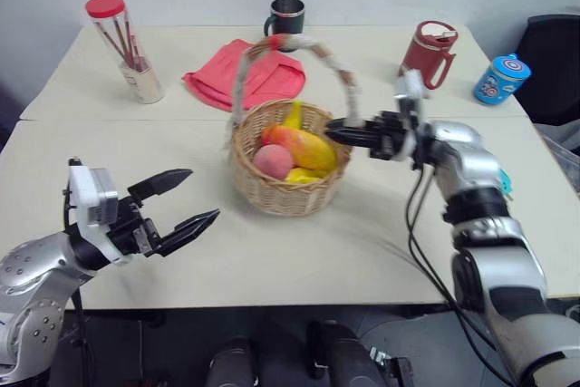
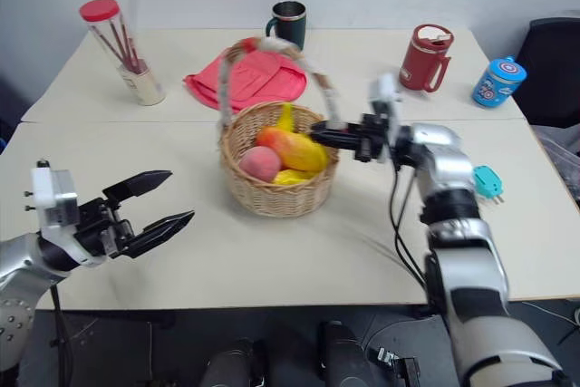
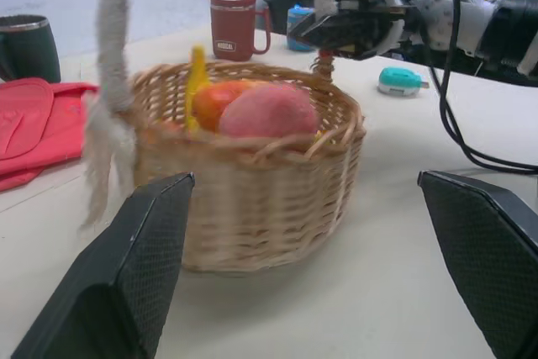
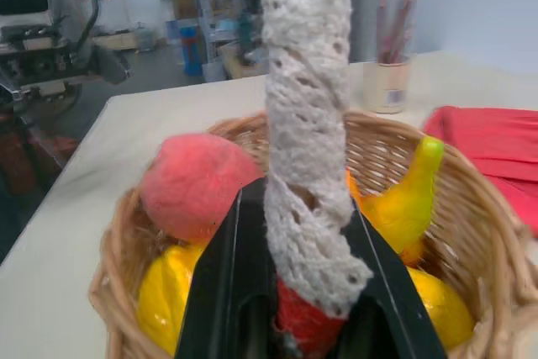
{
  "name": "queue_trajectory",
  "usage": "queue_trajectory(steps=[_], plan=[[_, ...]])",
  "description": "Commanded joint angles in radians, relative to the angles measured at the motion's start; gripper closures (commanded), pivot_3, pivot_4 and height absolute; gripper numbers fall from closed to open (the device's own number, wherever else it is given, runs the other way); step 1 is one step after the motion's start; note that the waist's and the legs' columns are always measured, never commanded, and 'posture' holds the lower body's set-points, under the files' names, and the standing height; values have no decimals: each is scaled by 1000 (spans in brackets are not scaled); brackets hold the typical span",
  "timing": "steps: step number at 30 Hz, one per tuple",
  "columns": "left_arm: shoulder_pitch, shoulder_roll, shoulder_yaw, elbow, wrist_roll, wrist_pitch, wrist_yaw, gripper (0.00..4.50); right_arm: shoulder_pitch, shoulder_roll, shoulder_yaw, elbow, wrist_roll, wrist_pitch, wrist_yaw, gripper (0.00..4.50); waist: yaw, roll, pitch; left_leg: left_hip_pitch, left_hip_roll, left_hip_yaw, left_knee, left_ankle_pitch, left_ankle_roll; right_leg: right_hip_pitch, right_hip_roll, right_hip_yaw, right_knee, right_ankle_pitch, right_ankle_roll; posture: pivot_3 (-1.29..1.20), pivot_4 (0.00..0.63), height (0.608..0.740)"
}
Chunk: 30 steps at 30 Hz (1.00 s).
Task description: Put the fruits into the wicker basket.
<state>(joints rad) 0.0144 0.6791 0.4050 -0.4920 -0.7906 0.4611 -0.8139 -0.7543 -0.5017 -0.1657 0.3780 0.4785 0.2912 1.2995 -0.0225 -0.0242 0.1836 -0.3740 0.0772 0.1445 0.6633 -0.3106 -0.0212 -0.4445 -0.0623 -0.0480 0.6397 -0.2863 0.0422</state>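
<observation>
Basically, all the fruits were already in the wicker basket (image 1: 288, 189): peach (image 1: 273, 161) at the near-left, mango (image 1: 302, 145) across the middle, banana (image 1: 292, 116) poking up at the back, with more yellow showing low at the front. The basket sat mid-table, just in front of the pink-red cloth (image 1: 243, 74).

The right gripper (image 1: 348, 135) was clamped shut on the cloth-wrapped handle (image 4: 307, 124), low down by the red end where it meets the rim on the robot's right. In the right wrist view the wrap (image 4: 313, 233) was pinched between both fingers (image 4: 220, 292). The left gripper (image 1: 186, 201) hung wide open and empty, near the basket's left side but apart from it.

Handling judgement:
- Fruits looked like light toy pieces, so the loaded basket was probably light too.
- Wicker was stiff but springy; the rim could flex under a hard pinch.
- Handle wrap was soft knit, compressible, decent friction, unlikely to slip.
- The grip sat low and off to one side, so a lift from there would likely tip the basket away from the hand and let the fruit roll.
- The handle's top arch (image 1: 288, 43) looked like the better hold for a level carry.
- The peach was fuzzy and round, the first to roll out if tilted.

The task looked essentially done.
</observation>
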Motion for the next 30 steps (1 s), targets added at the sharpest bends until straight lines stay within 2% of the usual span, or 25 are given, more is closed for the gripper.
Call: queue_trajectory(steps=[1,4,7,14,20,26,27,30], plan=[[-60,1,-33,43,13,-30,-27,0,102,-37,-141,-289,96,92,-193,4289,-4,0,0,0,0,1,1,0,0,0,1,1,0,1,1,0,150,740],[-105,6,-65,87,24,-34,-53,0,206,-52,-214,-420,114,131,-320,4289,-14,0,0,2,-1,4,0,-1,1,0,1,2,1,2,3,0,150,740],[-181,23,-107,157,39,-34,-98,0,327,-56,-297,-480,29,73,-488,4289,-10,0,0,3,-5,3,0,0,1,0,2,3,2,2,3,0,150,740],[-278,25,-158,240,70,-36,-157,0,415,-50,-297,-447,-46,30,-658,4289,-11,0,0,4,-6,5,0,0,1,0,2,5,3,2,3,0,150,740],[-291,30,-159,264,81,-31,-182,0,445,-31,-280,-496,-18,24,-694,2331,-9,0,0,4,-6,4,0,0,1,0,3,6,3,2,3,0,150,740],[-181,105,-132,283,114,-27,-249,0,550,-138,-356,-533,53,-36,-522,278,-8,0,0,4,-7,5,0,0,1,0,2,6,2,1,3,0,150,740],[-148,117,-123,297,138,-56,-262,0,579,-170,-369,-522,49,-65,-473,16,-7,0,0,4,-6,5,-1,0,1,0,2,6,2,1,3,0,150,740],[-62,142,-96,350,225,-163,-279,0,655,-257,-397,-476,41,-145,-339,16,-7,0,0,4,-7,5,-1,-1,3,0,3,5,1,1,4,0,150,740]])
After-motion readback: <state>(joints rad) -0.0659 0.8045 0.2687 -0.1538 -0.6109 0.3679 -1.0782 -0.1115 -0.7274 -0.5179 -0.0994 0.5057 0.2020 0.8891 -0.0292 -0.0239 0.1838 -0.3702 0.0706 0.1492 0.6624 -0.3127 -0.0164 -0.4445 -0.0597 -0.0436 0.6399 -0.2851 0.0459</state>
